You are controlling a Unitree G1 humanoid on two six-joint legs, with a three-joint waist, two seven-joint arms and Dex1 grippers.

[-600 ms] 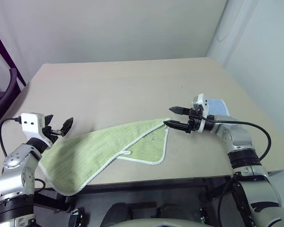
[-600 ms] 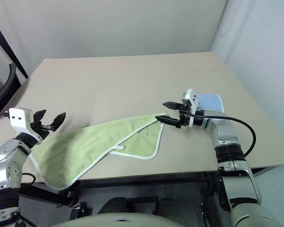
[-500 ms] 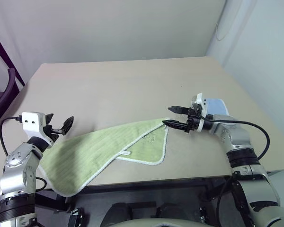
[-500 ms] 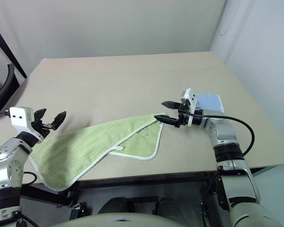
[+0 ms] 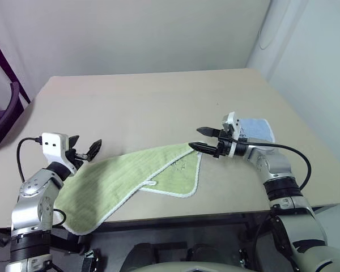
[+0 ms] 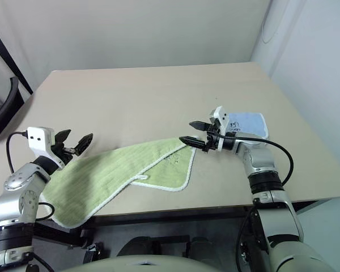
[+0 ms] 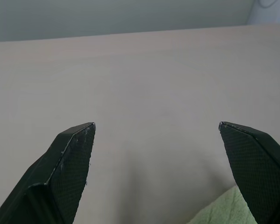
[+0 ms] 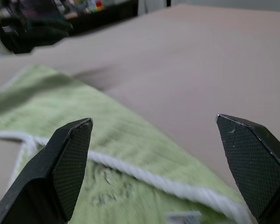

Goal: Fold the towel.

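Note:
The light green towel point(image 5: 130, 175) lies on the table point(image 5: 153, 107) in a long slanted shape with white edging. Its left end droops over the table's front edge, and part of it is doubled over near the front. My left gripper point(image 5: 86, 146) is open, hovering just above the towel's upper left edge. Its wrist view has a green corner of the towel point(image 7: 219, 210) beside one fingertip point(image 7: 74, 154). My right gripper point(image 5: 196, 138) is open at the towel's right corner, the lower fingertip right over the white edging point(image 8: 144, 175). Neither gripper holds anything.
A small light blue cloth point(image 5: 255, 127) lies on the table behind my right wrist. A dark chair point(image 5: 5, 113) stands off the table's left side. A white wall runs along the right.
My left gripper has moved right, closer in over the towel's left end. My right gripper has shifted a little left toward the towel's corner. Both stay open and the towel has not moved.

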